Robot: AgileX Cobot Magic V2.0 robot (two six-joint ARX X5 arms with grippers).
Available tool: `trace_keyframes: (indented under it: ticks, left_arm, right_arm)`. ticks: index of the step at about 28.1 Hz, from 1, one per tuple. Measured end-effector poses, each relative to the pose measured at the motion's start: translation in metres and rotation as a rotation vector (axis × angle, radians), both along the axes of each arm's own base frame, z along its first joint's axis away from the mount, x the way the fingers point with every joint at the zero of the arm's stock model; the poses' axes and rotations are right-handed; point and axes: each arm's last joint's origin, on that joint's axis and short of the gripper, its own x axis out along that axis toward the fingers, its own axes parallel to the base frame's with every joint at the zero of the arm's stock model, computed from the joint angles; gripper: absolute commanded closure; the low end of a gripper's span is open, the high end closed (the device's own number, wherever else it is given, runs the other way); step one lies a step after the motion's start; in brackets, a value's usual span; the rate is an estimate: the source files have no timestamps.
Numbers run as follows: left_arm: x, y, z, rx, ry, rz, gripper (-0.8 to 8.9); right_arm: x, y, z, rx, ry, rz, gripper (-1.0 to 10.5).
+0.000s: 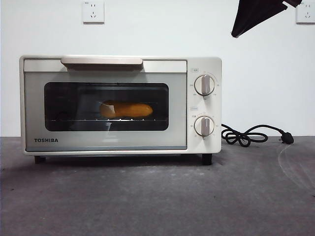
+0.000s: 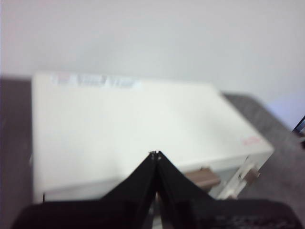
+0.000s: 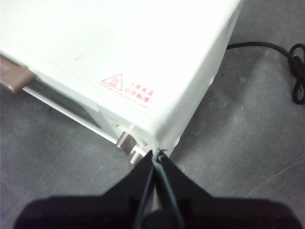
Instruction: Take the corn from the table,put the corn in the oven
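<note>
The cream-white oven (image 1: 120,105) stands on the dark grey table (image 1: 157,196) with its glass door closed. Behind the glass, the yellow-orange corn (image 1: 126,109) lies on the wire rack. My left gripper (image 2: 156,153) hangs above the oven's top (image 2: 128,129), shut and holding nothing. My right gripper (image 3: 157,152) is also shut and empty, high over the oven's knob-side corner (image 3: 157,129). In the front view only one black arm tip (image 1: 256,14) shows, at the upper right corner.
The oven's black cord and plug (image 1: 251,134) lie coiled on the table to the right of the oven. Two wall sockets (image 1: 93,12) sit on the white wall behind.
</note>
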Motion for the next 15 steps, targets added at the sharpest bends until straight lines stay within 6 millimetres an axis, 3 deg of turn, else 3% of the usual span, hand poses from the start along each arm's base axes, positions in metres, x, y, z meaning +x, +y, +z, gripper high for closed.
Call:
trace_keyframes:
  ticks: [5,15]
  left_arm:
    - [-0.016,0.016,-0.023,-0.013,-0.178,-0.003,8.17]
    - [-0.054,0.045,-0.104,0.043,-0.269,0.176,8.17]
  right_arm:
    - [0.001,0.0,0.001,0.003,-0.009,0.0,9.5]
    - [0.001,0.0,0.001,0.003,-0.009,0.0,9.5]
